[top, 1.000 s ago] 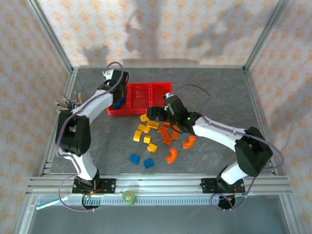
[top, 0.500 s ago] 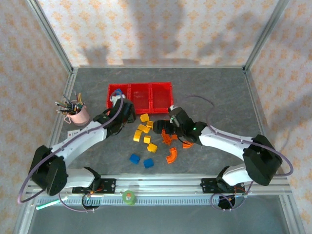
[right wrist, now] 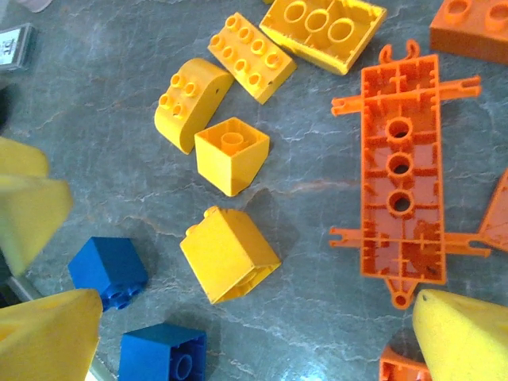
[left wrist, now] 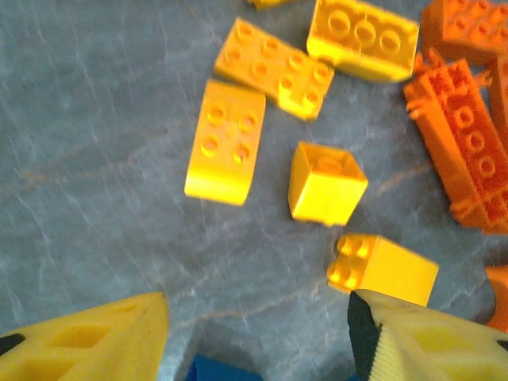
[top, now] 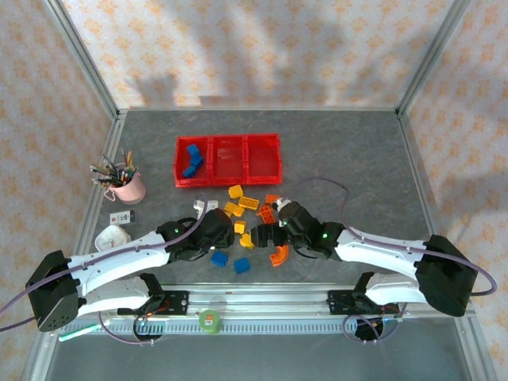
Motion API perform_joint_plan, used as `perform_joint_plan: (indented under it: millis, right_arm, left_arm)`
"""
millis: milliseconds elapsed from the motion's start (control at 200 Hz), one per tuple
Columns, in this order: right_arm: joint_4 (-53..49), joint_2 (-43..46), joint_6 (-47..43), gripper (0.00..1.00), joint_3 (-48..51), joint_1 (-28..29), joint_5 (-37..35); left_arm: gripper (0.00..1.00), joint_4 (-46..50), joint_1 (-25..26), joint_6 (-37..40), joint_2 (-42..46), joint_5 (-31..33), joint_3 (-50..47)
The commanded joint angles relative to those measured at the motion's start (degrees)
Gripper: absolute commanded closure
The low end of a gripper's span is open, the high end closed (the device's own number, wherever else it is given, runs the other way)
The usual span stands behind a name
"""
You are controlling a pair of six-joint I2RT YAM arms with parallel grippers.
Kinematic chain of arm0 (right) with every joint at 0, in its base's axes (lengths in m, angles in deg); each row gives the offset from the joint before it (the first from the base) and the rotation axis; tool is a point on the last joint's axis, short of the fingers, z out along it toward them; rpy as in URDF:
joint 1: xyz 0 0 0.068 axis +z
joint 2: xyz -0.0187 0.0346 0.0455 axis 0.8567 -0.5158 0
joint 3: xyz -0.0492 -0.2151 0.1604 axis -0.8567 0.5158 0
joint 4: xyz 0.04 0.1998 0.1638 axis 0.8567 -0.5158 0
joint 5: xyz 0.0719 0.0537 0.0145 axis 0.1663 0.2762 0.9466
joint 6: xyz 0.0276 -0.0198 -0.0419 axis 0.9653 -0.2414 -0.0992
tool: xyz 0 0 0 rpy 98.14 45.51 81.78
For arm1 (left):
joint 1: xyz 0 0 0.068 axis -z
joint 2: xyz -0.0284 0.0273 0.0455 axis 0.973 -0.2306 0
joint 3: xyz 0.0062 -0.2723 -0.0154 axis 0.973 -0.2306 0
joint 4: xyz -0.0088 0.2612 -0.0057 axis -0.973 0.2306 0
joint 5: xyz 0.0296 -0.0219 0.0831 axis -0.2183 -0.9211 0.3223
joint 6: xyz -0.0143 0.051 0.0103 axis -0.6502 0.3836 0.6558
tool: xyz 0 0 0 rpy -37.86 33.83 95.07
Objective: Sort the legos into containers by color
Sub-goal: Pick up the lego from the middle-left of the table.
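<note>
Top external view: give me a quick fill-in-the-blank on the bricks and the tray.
The bricks in the red tray are ___ in color. They lie in its ___ compartment. Loose on the table lie ___ blue bricks. The pink cup holds ___.
Missing words: blue; left; two; pens.

Bricks [right wrist: 230, 254]: hard plastic, smooth, glossy. Orange plate [right wrist: 401, 206]: same plastic, ribbed underside. Tray [top: 230, 183]: red see-through plastic, shiny. Tabletop [top: 357, 151]: grey, matt, marbled stone look. Near rail [top: 262, 298]: ribbed bare metal, dull sheen.
</note>
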Motion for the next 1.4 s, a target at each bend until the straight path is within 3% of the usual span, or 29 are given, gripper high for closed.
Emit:
perform_joint_plan:
  millis: [0, 385, 571, 906, 1051, 1391]
  right_arm:
    - [3.68, 1.44, 2.02, 0.0, 1.61, 0.91, -1.31]
    - [3.33, 1.47, 2.19, 0.0, 1.88, 1.01, -3.2]
    - [3.0, 1.51, 1.76, 0.0, 1.4, 0.97, -4.21]
    - [2.78, 1.51, 1.16, 0.0, 1.59, 0.97, -5.31]
    - [2.29, 1.52, 0.75, 0.0, 1.09, 0.97, -5.39]
    - [2.15, 1.53, 0.8, 0.0, 1.3, 1.01, -5.89]
  left_arm:
    - [0.33, 4.51, 2.91, -6.48, 0.56, 0.51, -1.87]
    - [0.29, 4.92, 14.4, -23.97, 0.85, 1.89, -7.35]
    - [0.3, -1.25, 14.61, -24.95, -0.58, 2.09, -8.28]
    - [0.37, -3.62, 13.19, -23.71, -5.89, 9.25, -4.51]
    - [0.42, -5.84, 10.93, -21.83, -7.42, 9.13, -3.75]
    - [0.44, -2.92, 10.96, -21.45, -10.62, 7.63, -4.41]
